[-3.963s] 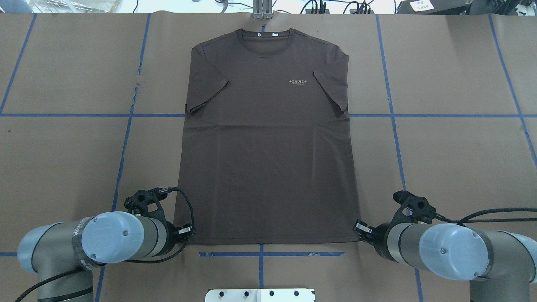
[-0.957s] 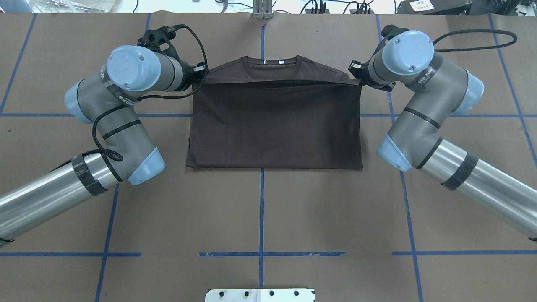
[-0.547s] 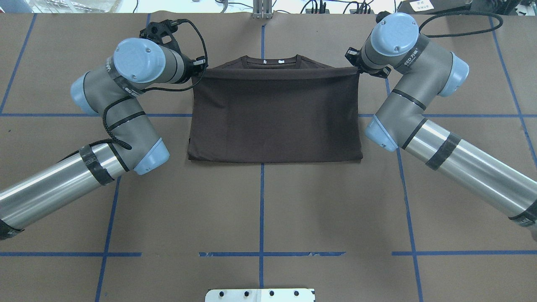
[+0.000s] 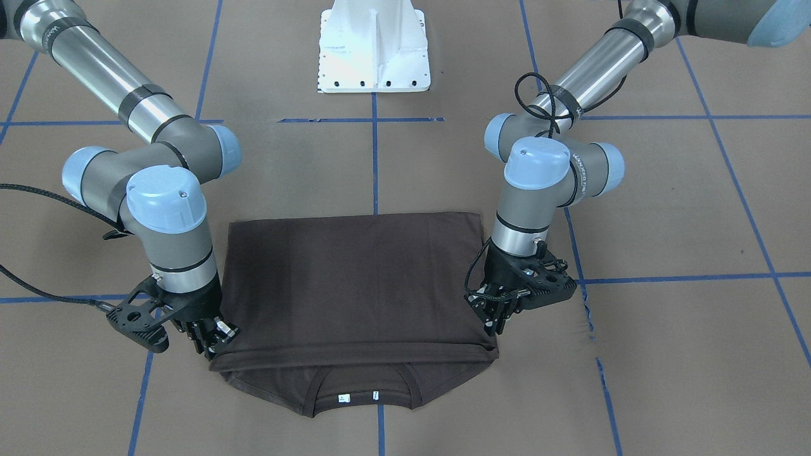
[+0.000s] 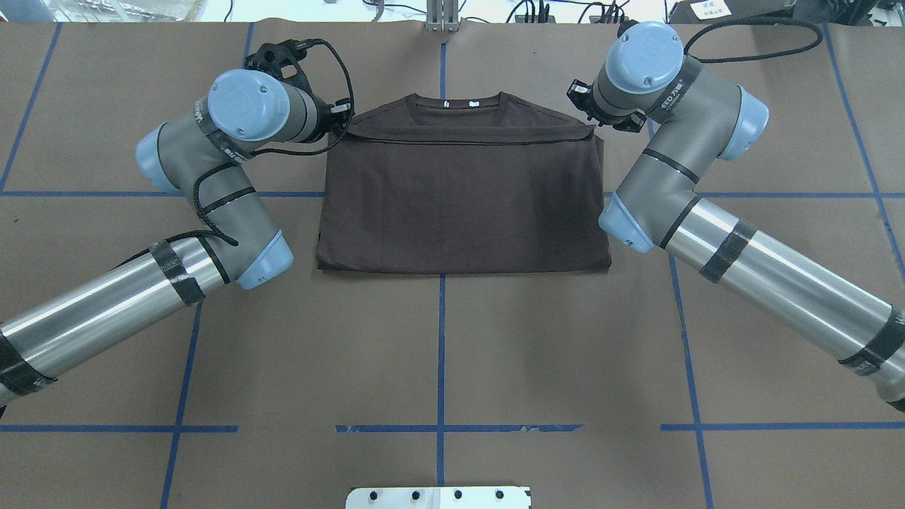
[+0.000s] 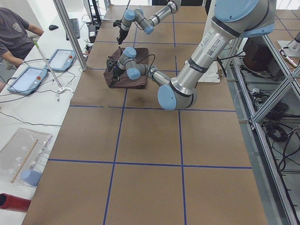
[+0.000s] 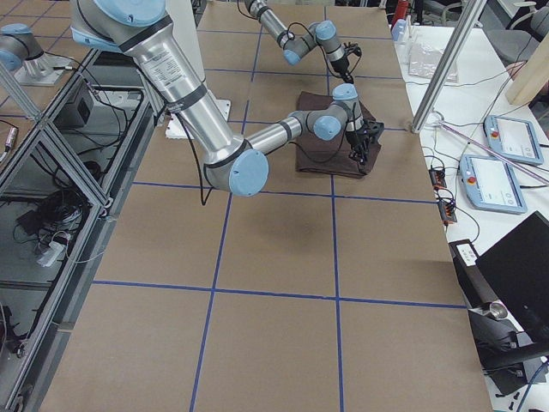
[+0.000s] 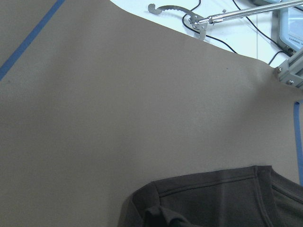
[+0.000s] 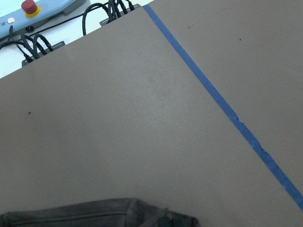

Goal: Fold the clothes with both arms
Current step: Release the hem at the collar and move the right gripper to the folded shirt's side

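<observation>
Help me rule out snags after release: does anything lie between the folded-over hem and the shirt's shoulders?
Nothing visible does. The left gripper and right gripper have let go of the hem corners of the T-shirt at its shoulder line, cloth directly on cloth.

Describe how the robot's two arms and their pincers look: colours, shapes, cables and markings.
The left arm and right arm are matching silver and grey tubes with rounded light blue joint caps and black tape bands. Pale lettering marks the wrists. Black braided cables run to the black two-finger left pincer and right pincer.
</observation>
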Controlling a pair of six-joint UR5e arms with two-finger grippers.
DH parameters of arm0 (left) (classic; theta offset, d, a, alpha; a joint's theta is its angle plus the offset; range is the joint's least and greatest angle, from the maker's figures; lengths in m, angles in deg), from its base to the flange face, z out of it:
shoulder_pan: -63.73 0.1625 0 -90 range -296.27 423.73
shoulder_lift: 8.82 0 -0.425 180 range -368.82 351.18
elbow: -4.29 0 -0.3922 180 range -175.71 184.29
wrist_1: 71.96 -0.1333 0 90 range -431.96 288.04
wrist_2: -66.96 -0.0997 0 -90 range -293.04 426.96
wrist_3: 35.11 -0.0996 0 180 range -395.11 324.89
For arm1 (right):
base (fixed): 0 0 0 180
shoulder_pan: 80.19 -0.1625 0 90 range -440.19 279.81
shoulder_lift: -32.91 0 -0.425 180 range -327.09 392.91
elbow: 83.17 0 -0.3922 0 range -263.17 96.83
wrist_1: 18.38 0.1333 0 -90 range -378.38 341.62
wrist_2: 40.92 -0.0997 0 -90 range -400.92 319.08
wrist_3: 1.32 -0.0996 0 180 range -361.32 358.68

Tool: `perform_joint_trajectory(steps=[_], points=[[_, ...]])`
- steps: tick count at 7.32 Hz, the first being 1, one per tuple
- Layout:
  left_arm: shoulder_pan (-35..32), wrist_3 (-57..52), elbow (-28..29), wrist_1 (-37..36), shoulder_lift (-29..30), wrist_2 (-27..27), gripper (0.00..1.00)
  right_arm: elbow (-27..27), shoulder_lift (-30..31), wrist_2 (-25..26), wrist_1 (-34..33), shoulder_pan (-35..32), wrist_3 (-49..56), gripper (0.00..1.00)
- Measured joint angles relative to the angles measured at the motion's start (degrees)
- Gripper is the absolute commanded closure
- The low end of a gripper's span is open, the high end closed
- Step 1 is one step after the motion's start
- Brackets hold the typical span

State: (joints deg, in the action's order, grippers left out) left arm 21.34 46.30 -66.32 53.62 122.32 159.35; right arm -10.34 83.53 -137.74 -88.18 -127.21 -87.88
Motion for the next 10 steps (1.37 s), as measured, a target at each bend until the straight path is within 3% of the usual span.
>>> perform_joint_trajectory(steps=[2,3,5,10], points=[[-0.18,-1.65,-3.85,0.82,-3.40,0.51,0.59,0.90,0.79,-0.91,2.30,-0.33,-0.32,0.52],[-0.26,-2.05,-7.89,0.89,-5.77,1.27,0.57,4.14,3.31,-2.45,3.11,-0.02,-0.70,0.46],[-0.32,-1.92,-12.40,1.21,-8.46,4.72,0.57,14.73,12.74,-4.73,3.60,2.85,-2.66,0.43],[-0.02,-1.19,-13.87,1.31,-8.96,5.73,0.56,25.69,24.84,-4.45,4.23,10.96,-11.03,0.37]])
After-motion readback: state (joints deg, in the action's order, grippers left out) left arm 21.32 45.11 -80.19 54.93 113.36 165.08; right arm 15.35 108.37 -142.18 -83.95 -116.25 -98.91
